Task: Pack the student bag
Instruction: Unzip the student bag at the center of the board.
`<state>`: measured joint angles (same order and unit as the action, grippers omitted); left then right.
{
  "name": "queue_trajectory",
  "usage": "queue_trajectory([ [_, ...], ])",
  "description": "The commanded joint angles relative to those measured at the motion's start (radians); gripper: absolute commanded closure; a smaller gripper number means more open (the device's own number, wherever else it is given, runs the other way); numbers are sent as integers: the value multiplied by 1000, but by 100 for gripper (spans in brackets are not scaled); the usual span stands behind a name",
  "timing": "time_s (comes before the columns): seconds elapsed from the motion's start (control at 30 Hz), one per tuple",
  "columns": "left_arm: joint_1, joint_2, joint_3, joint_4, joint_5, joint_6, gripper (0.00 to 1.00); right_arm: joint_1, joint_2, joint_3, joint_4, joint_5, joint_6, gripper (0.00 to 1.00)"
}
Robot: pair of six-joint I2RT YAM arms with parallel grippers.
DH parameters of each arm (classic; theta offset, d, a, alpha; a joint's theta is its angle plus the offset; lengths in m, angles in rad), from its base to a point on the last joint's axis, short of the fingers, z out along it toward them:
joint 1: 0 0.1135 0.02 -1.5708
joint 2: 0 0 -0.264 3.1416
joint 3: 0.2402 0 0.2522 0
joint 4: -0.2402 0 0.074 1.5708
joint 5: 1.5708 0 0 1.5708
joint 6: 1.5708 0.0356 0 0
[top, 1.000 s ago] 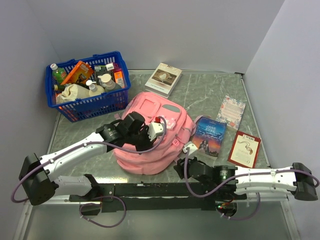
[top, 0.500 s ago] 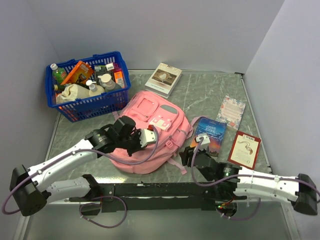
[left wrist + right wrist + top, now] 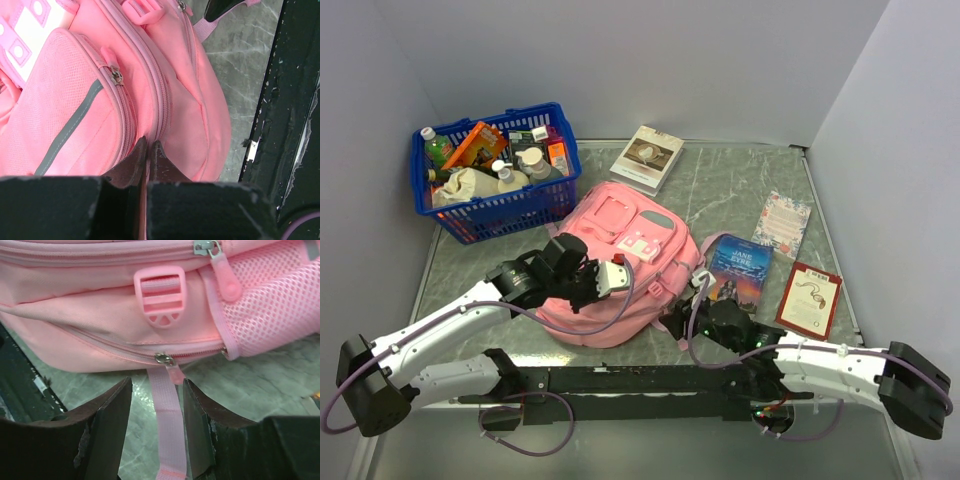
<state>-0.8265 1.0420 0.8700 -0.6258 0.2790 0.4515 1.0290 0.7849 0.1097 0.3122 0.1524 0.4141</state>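
Overhead, the student bag lies front-up on the grey table, near the middle and just ahead of the arm bases. The left gripper sits on the bag's near-left flank. The right gripper is at the bag's near-right corner. A blue basket full of supplies stands at the far left, right next to the bag. A white book lies beyond the bag. A dark-covered book lies just beside the bag's right edge, with a floral booklet and a red booklet farther right.

Left wrist view: the two fingers are pressed together, nipping a thin fold of pink fabric at the zip seam between the front pocket and the main body. A grey stripe runs across the pocket.

Right wrist view: the fingers stand spread, one on each side of a pink strap that hangs from the bag's lower edge. A gap shows between the strap and each finger. A metal zip pull sits just above the strap, a pink buckle higher, and a mesh pocket to the right.
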Motion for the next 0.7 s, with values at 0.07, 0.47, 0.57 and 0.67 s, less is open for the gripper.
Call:
queue_trajectory([
  [0.07,24,-37,20,15,-72,18,99,-107,127,-21,217,-216,15,48],
  [0.47,23,-45,26,1,-64,19,99,-211,349,2,416,-393,-3,58],
  [0.57,23,-45,21,1,-60,24,99,-216,355,-25,479,-422,-17,58],
  [0.67,23,-40,24,-3,-57,30,99,-218,373,-45,547,-439,-23,59],
])
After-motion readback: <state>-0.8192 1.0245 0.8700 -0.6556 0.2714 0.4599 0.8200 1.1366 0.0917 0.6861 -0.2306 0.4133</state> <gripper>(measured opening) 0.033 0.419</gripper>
